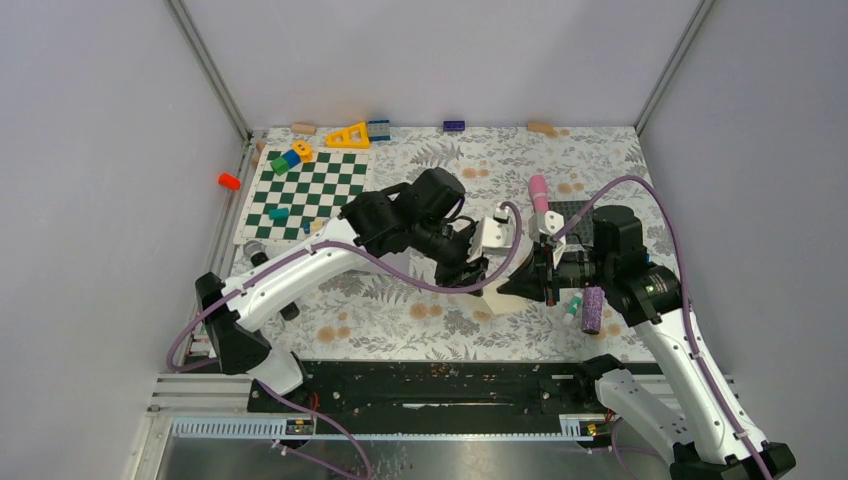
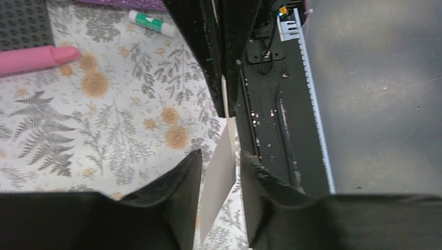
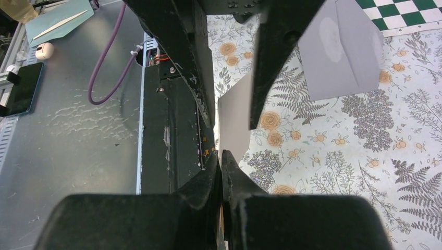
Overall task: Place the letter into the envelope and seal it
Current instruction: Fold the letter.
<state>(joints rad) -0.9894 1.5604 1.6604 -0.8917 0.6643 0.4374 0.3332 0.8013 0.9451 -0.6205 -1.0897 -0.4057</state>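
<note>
The letter [image 3: 234, 117], a cream sheet, stands on edge well above the floral table. My right gripper [image 3: 221, 156] is shut on its near edge. My left gripper [image 2: 221, 153] is open, with a finger on each side of the same sheet [image 2: 219, 174] and a small gap on both sides. In the top view the two grippers [image 1: 478, 280] [image 1: 522, 284] meet tip to tip over the letter [image 1: 497, 300] at the table's middle front. The pale grey-lavender envelope [image 3: 341, 49] lies flat beside the chessboard. I cannot make it out in the top view, where the left arm covers that spot.
A pink cylinder [image 1: 538, 190], a dark grey studded plate [image 1: 578, 212], a glue stick [image 2: 151, 23] and a purple glitter roller [image 1: 592, 310] sit on the right. The chessboard [image 1: 310, 190] with coloured blocks lies back left. The black base rail [image 1: 450, 385] runs along the near edge.
</note>
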